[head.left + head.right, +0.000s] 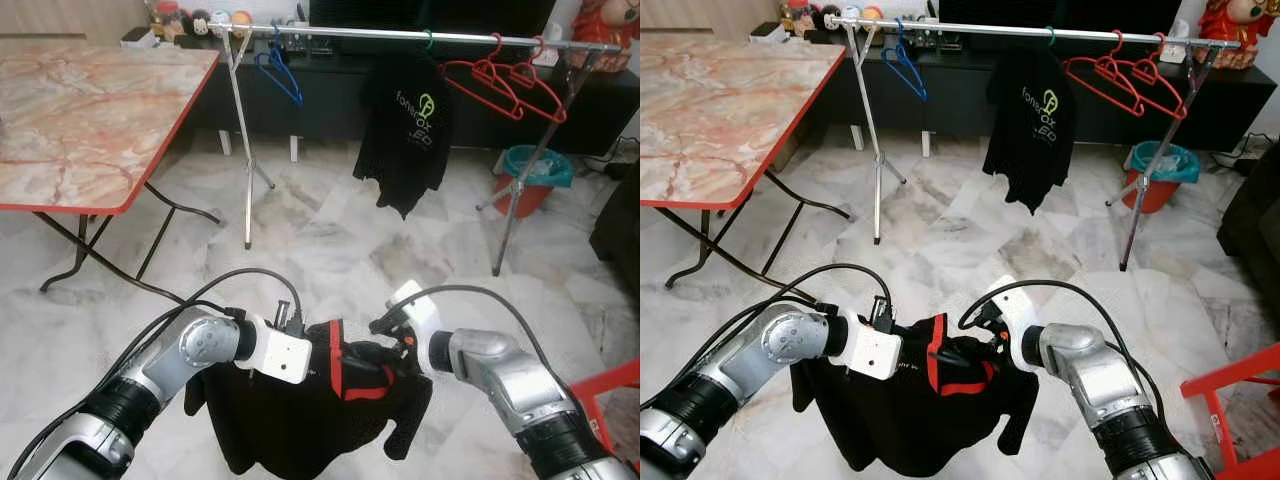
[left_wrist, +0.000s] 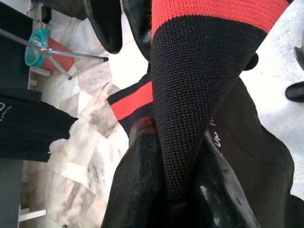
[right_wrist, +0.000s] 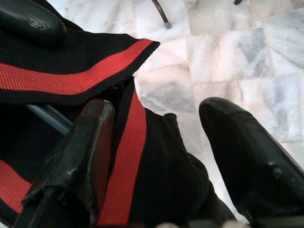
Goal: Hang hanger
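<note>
A black garment [image 1: 300, 420] with a red-striped collar [image 1: 345, 375] hangs low in front of me, held up between both arms. My left gripper [image 2: 175, 137] is shut on the collar band, with the knit pinched between its fingers [image 2: 140, 161]. My right gripper [image 3: 159, 109] is open at the other side of the collar, with one finger [image 3: 76, 161] against the red stripe and the other [image 3: 247, 156] clear of the cloth. A thin grey bar [image 3: 45, 118] shows under the fabric; I cannot tell whether it is a hanger. The clothes rack rail [image 1: 330, 33] stands ahead across the floor.
On the rail hang a blue hanger [image 1: 280, 70], a black shirt [image 1: 405, 130] and two red hangers [image 1: 505, 85]. A marble-topped folding table [image 1: 90, 110] stands on the left. A teal-lined red bucket [image 1: 535, 175] sits behind the rack's right leg. A red frame [image 1: 610, 385] is near my right.
</note>
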Robot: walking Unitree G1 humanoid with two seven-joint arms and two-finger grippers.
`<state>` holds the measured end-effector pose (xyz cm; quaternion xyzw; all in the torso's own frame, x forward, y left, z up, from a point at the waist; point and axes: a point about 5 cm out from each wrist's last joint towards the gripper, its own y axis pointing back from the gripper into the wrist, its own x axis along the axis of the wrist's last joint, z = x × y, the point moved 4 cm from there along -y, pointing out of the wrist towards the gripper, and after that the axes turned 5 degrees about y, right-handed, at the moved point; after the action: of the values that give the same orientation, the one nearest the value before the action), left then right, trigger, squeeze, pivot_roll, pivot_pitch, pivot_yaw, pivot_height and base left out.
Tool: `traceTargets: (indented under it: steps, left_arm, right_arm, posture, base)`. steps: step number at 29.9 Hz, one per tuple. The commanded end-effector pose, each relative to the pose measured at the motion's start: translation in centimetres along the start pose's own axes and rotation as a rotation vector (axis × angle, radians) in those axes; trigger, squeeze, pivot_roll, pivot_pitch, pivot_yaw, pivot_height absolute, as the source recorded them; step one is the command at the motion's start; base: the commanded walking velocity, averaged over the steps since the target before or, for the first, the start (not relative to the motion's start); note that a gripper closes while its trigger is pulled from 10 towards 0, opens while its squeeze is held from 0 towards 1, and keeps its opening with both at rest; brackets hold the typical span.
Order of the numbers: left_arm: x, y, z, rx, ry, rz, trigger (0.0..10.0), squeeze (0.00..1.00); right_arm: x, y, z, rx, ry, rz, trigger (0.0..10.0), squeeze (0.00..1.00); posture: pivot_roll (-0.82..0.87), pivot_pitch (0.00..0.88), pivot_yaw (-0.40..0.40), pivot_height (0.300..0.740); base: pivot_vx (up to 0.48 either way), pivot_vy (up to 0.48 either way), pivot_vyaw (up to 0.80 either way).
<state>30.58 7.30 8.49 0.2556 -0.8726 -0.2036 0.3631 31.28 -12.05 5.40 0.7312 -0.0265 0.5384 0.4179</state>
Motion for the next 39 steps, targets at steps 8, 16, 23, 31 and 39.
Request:
traceTargets:
  steps: [8,16,23,31,39]
  left_arm:
    - [0.6,0.2,-1.0,0.036,-0.022,0.023,10.0,0.0]
    - [0.5,0.1,-0.9,0.037,-0.018,0.021,10.0,0.0]
    - [0.5,0.1,-0.9,0.038,-0.018,0.02,10.0,0.0]
    - [0.4,0.1,-0.9,0.04,-0.016,0.019,10.0,0.0]
    - [0.5,0.1,-1.2,0.062,-0.023,0.02,10.0,0.0]
  right_arm:
    - [-2.2,0.2,0.6,-0.053,0.049,-0.102,10.0,0.0]
    - [-2.9,0.2,0.5,-0.054,0.062,-0.123,0.0,0.0]
    - [-3.3,0.2,0.8,-0.07,0.081,-0.143,0.0,0.0]
    - [-3.2,0.1,0.5,-0.05,0.075,-0.132,0.0,0.0]
    - [-3.0,0.1,0.4,-0.042,0.057,-0.112,0.0,0.0]
  posture:
    - [0.0,0.065,-0.042,0.74]
    - [0.0,0.065,-0.04,0.74]
    - [0.0,0.064,-0.041,0.74]
    - [0.0,0.064,-0.041,0.74]
    - [0.0,0.063,-0.04,0.74]
  base:
    - [0.0,0.0,0.0]
    - [0.0,0.0,0.0]
    - [0.0,0.0,0.0]
    - [0.0,0.0,0.0]
    - [0.0,0.0,0.0]
